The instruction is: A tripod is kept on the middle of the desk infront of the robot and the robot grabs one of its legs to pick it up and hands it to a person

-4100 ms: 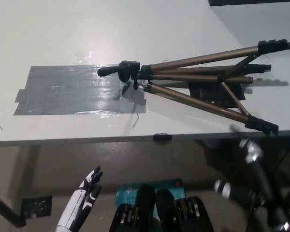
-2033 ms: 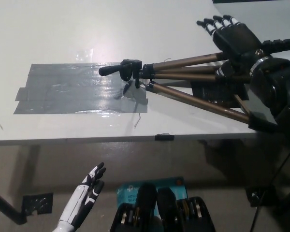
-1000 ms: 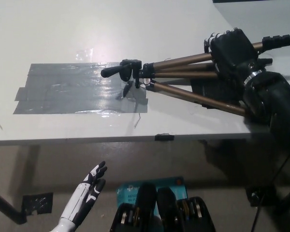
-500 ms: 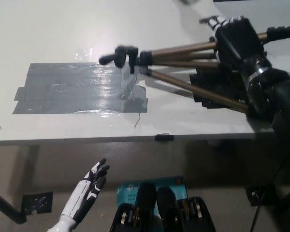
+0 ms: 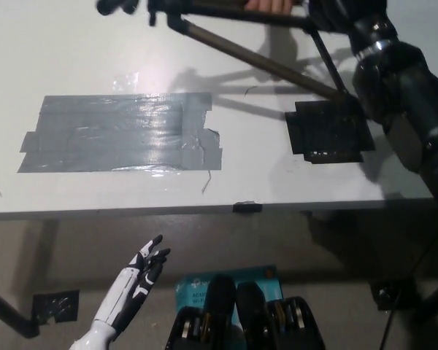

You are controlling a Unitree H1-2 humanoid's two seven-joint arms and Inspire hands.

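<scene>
I've got the tripod (image 5: 241, 51) clear of the counter (image 5: 73, 58), up at the far edge of my head view. It casts a shadow on the white top beyond the grey tape patch (image 5: 117, 138) and the black mat (image 5: 328, 131). My right hand (image 5: 343, 11) is wrapped around one of the bronze legs near its spread end. The frame cuts off most of that hand, so I'm judging the closed grip mainly from the tripod hanging off it. The tripod head (image 5: 117, 6) points away to my left, well apart from the grip, so the load looks lopsided. I'd guess thin tube legs are light and the head is the heavy end, which would tend to twist the whole thing around the leg I'm holding. The legs look stiff and smooth, probably a bit slippery, and the braces between them could fold or pinch. The safest hold is on a bare stretch of tube, away from the braces and the foot. A person's hand (image 5: 270, 6) shows at the top edge, right by the upper leg; I can't tell whether it has taken hold. I'd keep my grip firm until they clearly carry the weight. My left hand (image 5: 142, 277) idles low, below the near edge of the counter, fingers spread and holding nothing.
</scene>
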